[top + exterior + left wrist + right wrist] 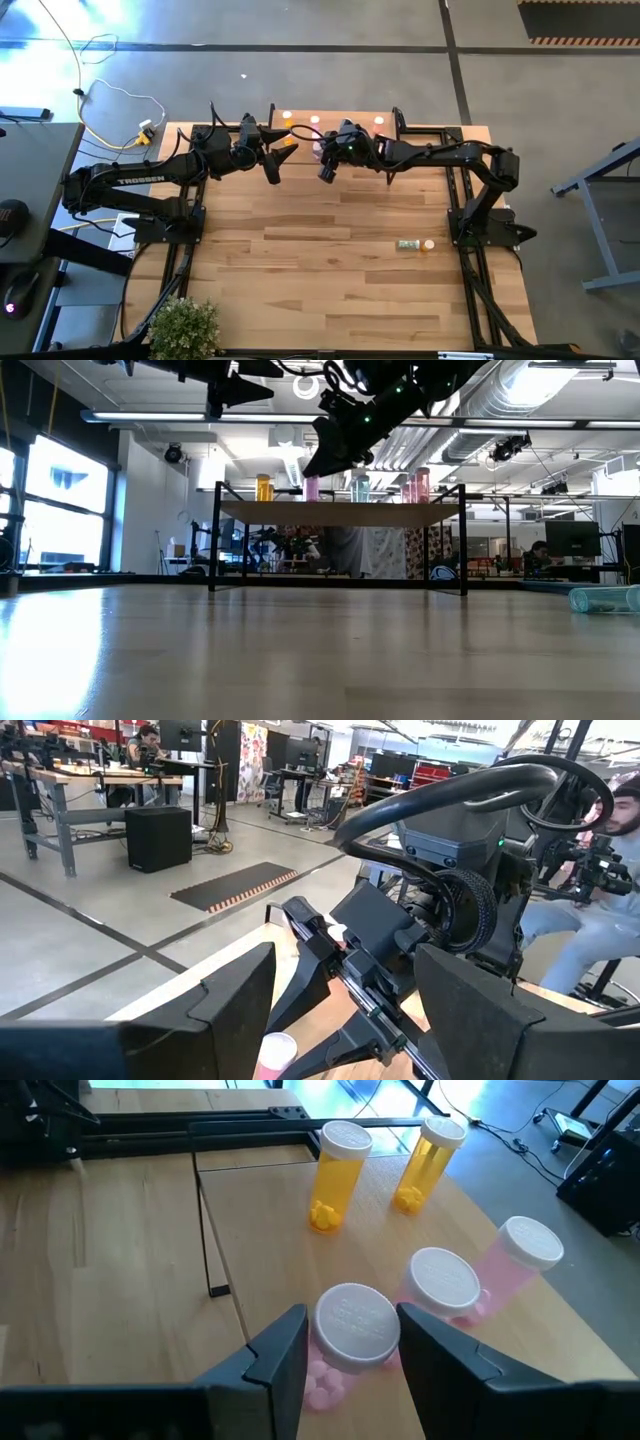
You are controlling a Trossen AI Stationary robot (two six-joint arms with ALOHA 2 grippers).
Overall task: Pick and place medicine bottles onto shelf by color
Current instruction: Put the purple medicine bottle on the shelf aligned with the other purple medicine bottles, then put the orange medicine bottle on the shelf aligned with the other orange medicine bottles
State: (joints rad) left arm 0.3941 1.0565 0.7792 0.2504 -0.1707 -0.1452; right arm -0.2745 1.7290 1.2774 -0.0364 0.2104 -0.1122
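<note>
The shelf (pixel 340 513) stands at the table's far edge on thin black legs. On it stand two orange bottles (pixel 340 1175) (pixel 428 1165) and at least five pink ones with white caps. My right gripper (pixel 352 1330) slants down over the shelf. Its open fingers stand close on either side of the nearest pink bottle (pixel 357 1325), which stands upright on the board. My left gripper (pixel 350 1020) hangs open and level just left of it (pixel 272 165), holding nothing. A teal bottle (pixel 408 244) lies on its side on the table at the right, an orange one (pixel 428 244) beside it. My right gripper's fingers (pixel 285 1350) flank the pink bottle's white cap (pixel 330 1325), coming from above and the near side. A narrow gap seems to show at the cap. I cannot tell whether either finger still touches it. The bottle stands on its base on the shelf.
A teal bottle (pixel 360 488) also shows on the shelf in the low view. A potted plant (pixel 185 328) stands at the table's near left corner. Black frame rails (pixel 470 290) run along the table's sides. Mostly bare wood lies between the shelf and the near edge.
</note>
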